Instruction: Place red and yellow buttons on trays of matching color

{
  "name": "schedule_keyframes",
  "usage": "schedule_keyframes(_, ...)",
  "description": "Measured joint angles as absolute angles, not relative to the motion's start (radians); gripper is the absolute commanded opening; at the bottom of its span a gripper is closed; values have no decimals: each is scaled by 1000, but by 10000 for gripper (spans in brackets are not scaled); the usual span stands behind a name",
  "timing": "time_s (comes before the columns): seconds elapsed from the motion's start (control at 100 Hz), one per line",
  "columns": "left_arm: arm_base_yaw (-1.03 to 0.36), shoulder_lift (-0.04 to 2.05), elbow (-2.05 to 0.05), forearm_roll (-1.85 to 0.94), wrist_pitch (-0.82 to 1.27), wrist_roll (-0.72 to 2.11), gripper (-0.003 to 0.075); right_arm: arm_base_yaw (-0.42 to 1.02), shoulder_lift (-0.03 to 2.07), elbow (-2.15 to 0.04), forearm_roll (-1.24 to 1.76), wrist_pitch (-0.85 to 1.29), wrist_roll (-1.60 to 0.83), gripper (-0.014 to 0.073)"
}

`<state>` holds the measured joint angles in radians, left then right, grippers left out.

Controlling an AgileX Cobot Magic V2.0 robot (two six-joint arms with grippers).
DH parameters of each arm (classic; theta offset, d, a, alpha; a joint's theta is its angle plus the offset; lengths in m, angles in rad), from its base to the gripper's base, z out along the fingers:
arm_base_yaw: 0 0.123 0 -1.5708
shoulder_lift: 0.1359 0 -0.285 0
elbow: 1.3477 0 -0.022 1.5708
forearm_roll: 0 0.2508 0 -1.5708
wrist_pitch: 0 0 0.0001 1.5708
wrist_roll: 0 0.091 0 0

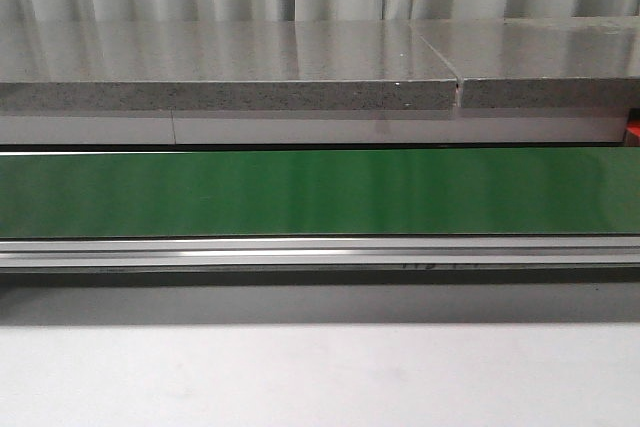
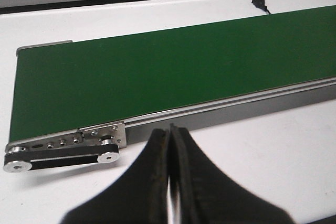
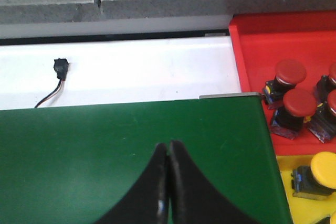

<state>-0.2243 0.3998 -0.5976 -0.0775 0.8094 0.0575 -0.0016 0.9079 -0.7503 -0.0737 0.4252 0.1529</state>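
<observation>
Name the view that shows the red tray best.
The right wrist view: the red tray sits past the green belt's end, holding red buttons. The front view shows only a red sliver at its right edge; the left wrist view shows none.

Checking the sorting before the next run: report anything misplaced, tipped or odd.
Nothing stands out. The red buttons sit in the red tray, the yellow button in the yellow tray. The green belt carries nothing. Both grippers' fingers are closed and empty.

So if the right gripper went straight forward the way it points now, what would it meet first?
Probably the green conveyor belt: the shut right gripper hangs over it, though its height above the belt is unclear.
</observation>
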Motion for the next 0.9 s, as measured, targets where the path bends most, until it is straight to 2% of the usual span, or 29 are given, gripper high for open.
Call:
schedule_keyframes(0.23,-224,400,-598,-77,809,57,-21,-2,771,-609,-74,265,153,-65)
schedule_keyframes(0.56,-224,400,-598,-77,809,57,-21,6,578,-339,-44,-77,155,-65)
schedule_keyframes(0.9,-224,400,-598,-77,809,57,-21,34,507,-165,-23,-194,157,-65)
